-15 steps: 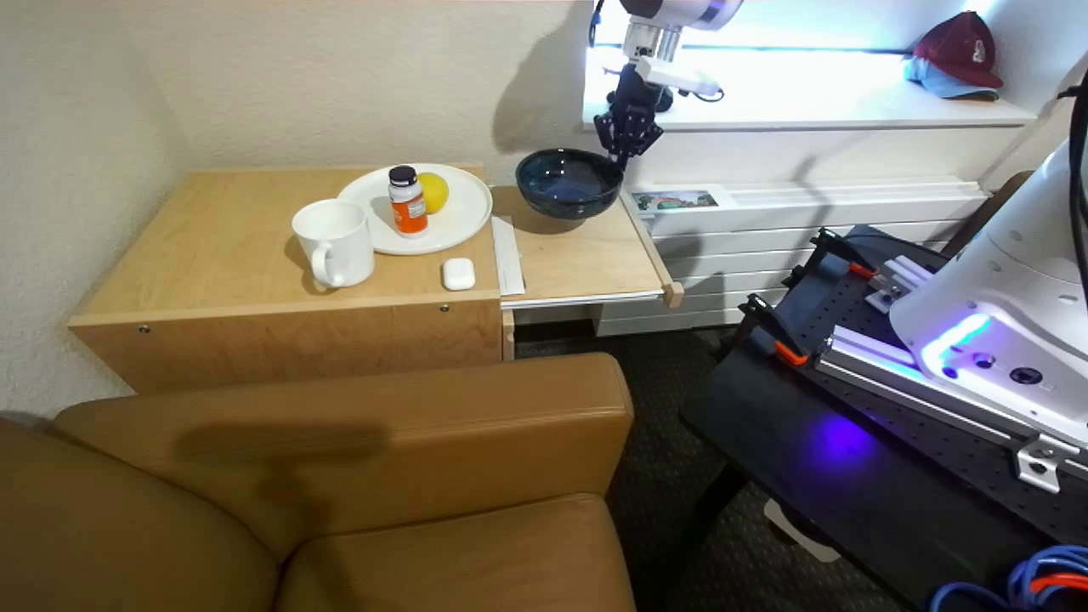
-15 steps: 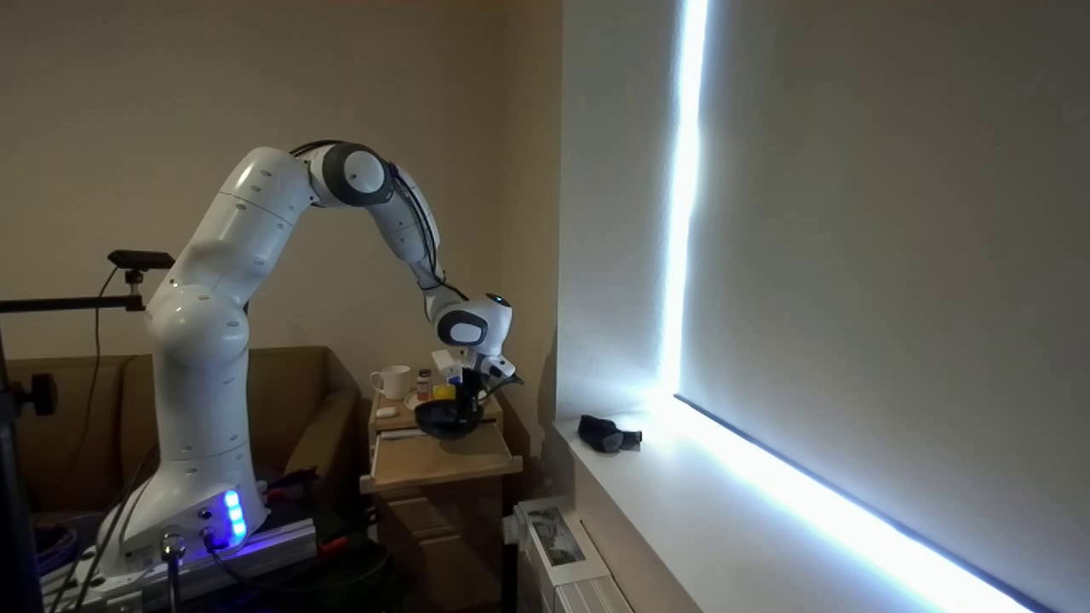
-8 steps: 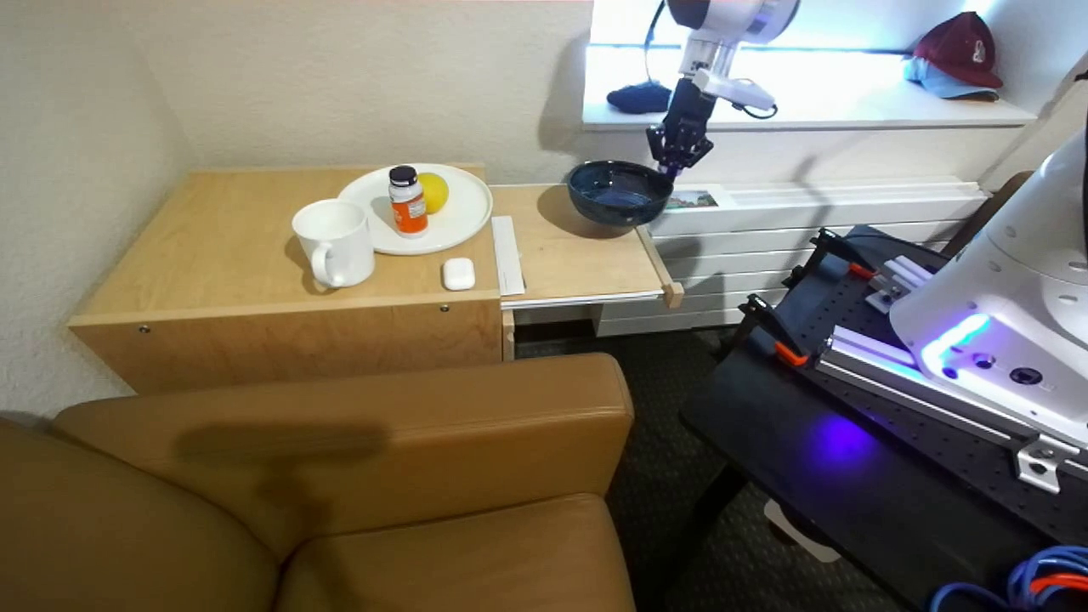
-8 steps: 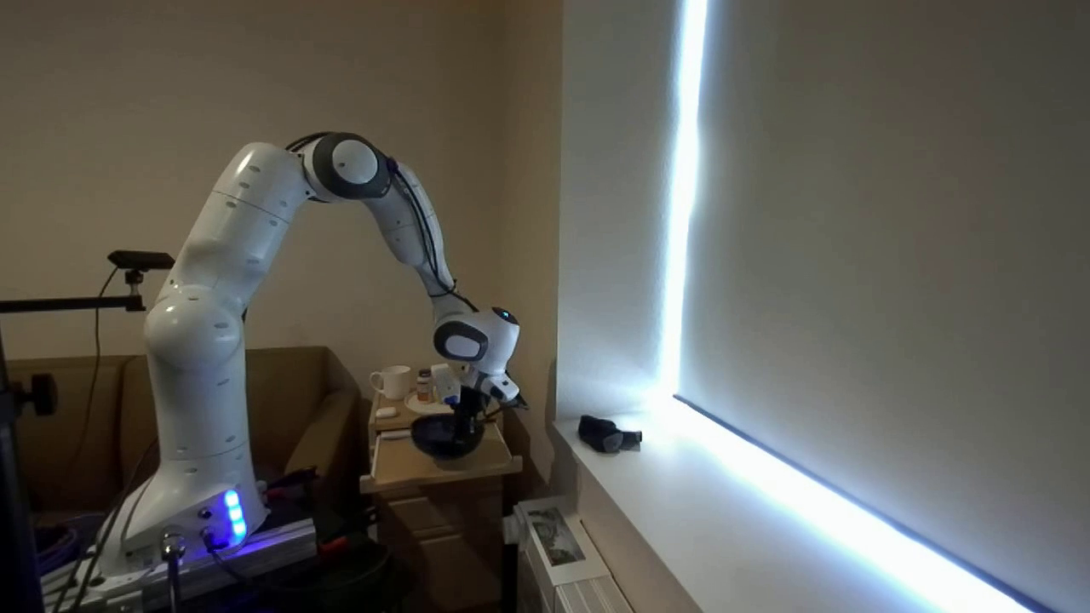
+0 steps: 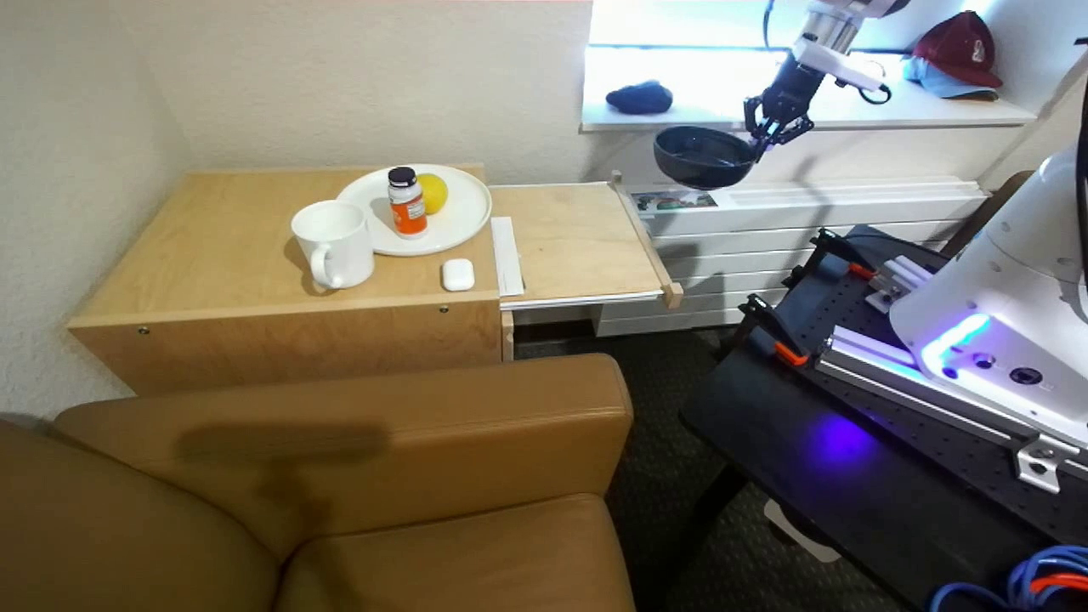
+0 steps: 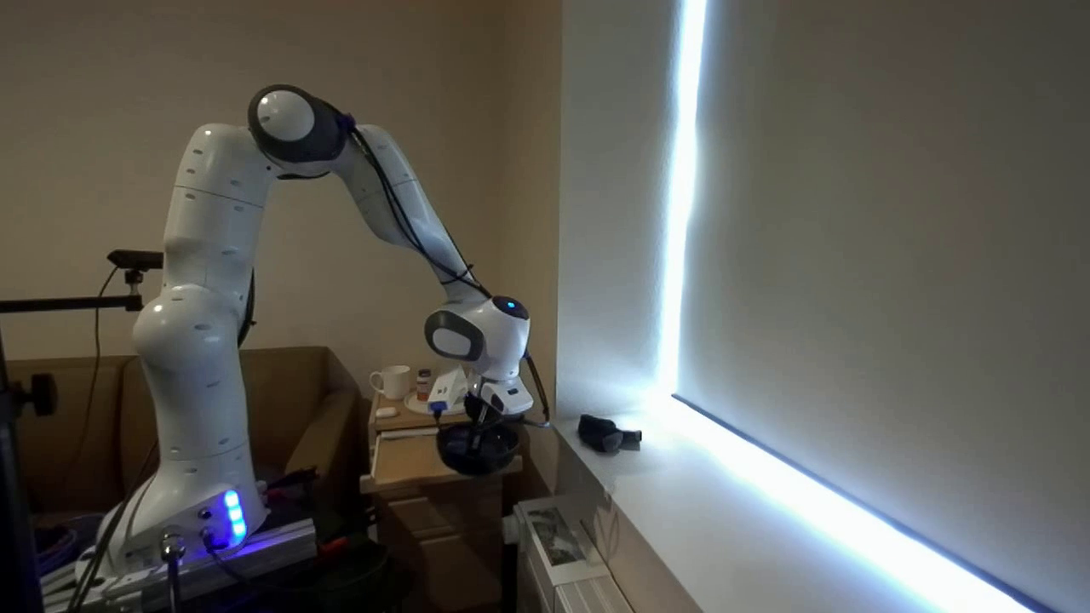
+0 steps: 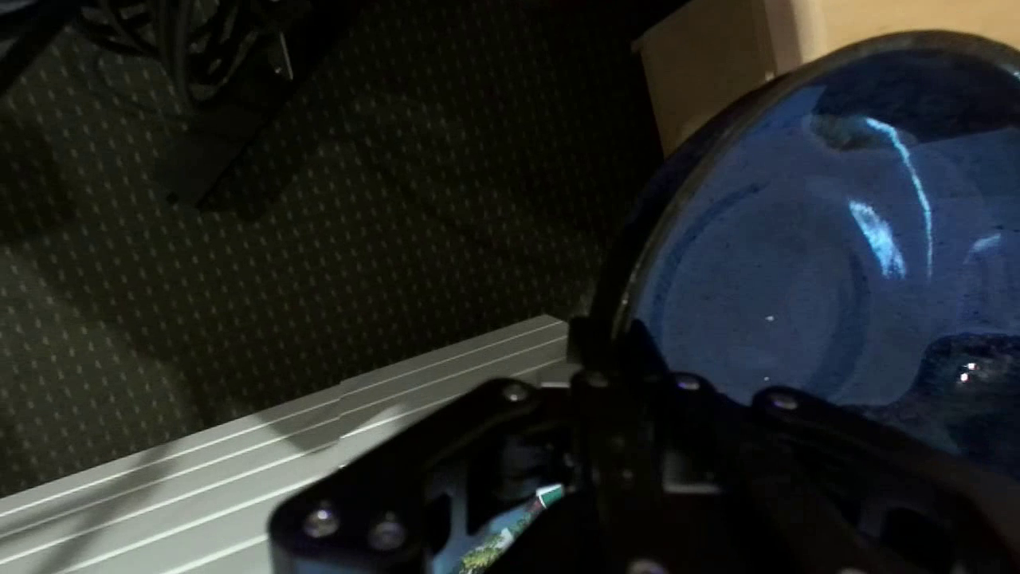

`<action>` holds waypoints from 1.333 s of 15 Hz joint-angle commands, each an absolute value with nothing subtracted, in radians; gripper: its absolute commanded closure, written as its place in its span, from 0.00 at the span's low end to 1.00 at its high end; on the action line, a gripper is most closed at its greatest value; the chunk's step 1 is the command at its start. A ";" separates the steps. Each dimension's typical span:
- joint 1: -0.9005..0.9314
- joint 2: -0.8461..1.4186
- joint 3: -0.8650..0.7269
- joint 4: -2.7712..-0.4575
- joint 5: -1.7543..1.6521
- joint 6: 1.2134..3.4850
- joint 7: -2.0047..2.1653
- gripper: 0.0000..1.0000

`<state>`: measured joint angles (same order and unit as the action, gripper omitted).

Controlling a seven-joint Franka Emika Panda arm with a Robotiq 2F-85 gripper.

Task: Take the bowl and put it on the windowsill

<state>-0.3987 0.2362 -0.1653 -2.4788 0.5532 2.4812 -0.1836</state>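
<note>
I hold the glossy dark-blue round bowl (image 7: 805,247) pinched at its rim in my black two-fingered gripper (image 7: 617,344), in the air near the flat white windowsill (image 6: 707,511). Likely ceramic: stiff, slick, heavyish, breakable; the rim suits, though it could pivot.

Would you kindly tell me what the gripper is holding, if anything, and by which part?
The gripper holds the blue bowl by its rim, with one fingertip outside the bowl and the other inside.
</note>
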 commanded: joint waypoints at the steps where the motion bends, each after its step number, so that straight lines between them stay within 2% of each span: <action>1: -0.384 0.235 -0.184 -2.479 0.554 2.478 -0.185 0.93; 3: -0.375 0.260 -0.176 -2.475 0.553 2.481 -0.181 0.93; 4: -0.350 0.296 -0.178 -2.466 0.530 2.527 -0.130 0.98; 14: -0.542 0.408 -0.268 -2.173 0.715 2.528 -0.008 0.98; 20: -0.536 0.421 -0.294 -2.126 0.783 2.573 0.041 0.98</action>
<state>-0.5443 0.4212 -0.2848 -2.1263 0.7819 2.5768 0.0430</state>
